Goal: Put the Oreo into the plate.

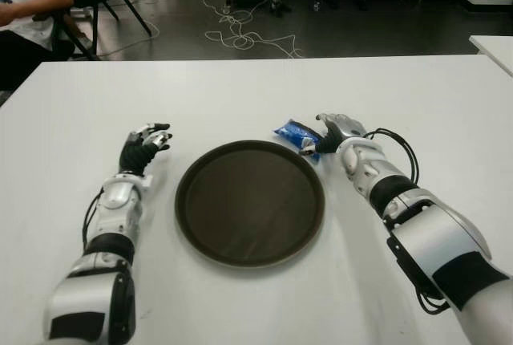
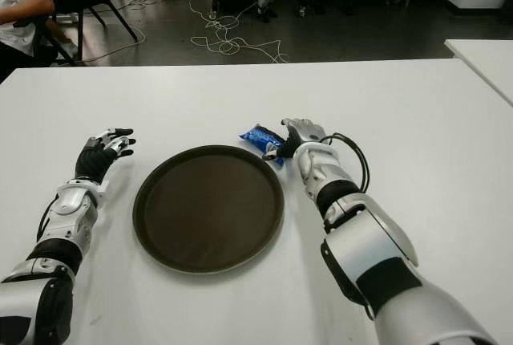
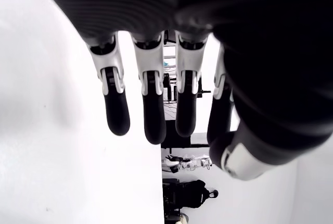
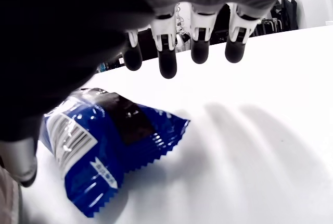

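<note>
Right hand (image 1: 335,131): hovers over the desk at the far right edge of the plate, fingers (image 4: 200,47) extended and apart, holding nothing; the thumb side sits just beside the packet.
Oreo packet (image 4: 104,148): a blue wrapper lying flat on the desk, just beyond the plate's far right rim, beneath and beside the right hand's palm. Whether the thumb touches it cannot be told.
Plate (image 1: 192,225): round, dark, with nothing on it, between the two arms.
Left hand (image 1: 144,147): idle to the left of the plate, fingers loosely spread and holding nothing.
Desk (image 1: 256,88): white, bare around the packet.
Step in hand: closing on the packet, which is not yet grasped.
Doing it well: lower the palm so fingers and thumb bracket the wrapper's short sides, pinch at the thick middle rather than the crimped end, since the foil probably slips, then lift clear of the rim before moving over the plate.
</note>
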Robot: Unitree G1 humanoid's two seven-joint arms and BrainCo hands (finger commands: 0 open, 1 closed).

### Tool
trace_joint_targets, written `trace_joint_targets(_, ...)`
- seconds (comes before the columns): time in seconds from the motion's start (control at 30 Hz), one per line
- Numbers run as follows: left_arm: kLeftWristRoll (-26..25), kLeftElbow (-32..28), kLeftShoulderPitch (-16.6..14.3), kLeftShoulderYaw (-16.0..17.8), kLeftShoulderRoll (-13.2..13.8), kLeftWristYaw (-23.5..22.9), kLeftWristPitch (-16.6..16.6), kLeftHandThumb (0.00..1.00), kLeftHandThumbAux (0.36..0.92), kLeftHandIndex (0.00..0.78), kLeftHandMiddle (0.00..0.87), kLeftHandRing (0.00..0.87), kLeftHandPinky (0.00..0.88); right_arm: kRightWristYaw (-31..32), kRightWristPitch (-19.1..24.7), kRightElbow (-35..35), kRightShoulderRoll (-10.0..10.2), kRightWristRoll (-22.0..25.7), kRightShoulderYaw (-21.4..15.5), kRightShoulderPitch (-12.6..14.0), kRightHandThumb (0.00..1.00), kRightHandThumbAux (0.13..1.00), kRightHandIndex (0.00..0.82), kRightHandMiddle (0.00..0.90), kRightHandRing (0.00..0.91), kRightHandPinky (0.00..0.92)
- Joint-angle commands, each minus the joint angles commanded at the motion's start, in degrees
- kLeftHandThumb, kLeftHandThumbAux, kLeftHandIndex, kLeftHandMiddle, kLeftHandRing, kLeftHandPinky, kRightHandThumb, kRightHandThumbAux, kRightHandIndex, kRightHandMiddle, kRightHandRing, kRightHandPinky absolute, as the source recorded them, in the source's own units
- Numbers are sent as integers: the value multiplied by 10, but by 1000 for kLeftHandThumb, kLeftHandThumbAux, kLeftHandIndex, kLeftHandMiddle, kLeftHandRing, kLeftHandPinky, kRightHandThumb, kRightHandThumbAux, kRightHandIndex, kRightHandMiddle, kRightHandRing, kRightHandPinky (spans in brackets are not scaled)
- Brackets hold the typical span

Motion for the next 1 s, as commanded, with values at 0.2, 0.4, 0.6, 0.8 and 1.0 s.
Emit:
trace_joint_targets(0.2, 0, 1, -2, 1, -2, -1, -2, 672, 722, 398, 275, 280, 301, -2, 3, 0, -2, 3, -1, 0, 0, 500, 0, 0, 0, 0)
trace_joint_targets(0.4, 0, 0, -4, 2, -6, 3, 0, 674, 722, 398, 275, 285, 311, -7, 1, 0, -6, 10, -9, 3, 0, 499, 0, 0, 0, 4)
trace_joint_targets(0.6, 1, -2, -4, 2, -8, 7, 3, 672, 722, 398, 276, 285, 306, -11, -7, 0, -8, 15, -18, 8, 0, 517, 0, 0, 0, 23)
trace_joint_targets(0.8, 1, -3, -3, 1, -9, 6, 4, 599, 714, 352, 278, 287, 304, -8, -16, 0, -9, 15, -19, 12, 0, 561, 3, 0, 0, 53)
trace_joint_targets(1.0, 2, -4, -2, 1, -10, 6, 4, 314, 700, 188, 270, 277, 285, 0, -20, 2, -11, 12, -17, 13, 0, 592, 26, 1, 18, 64)
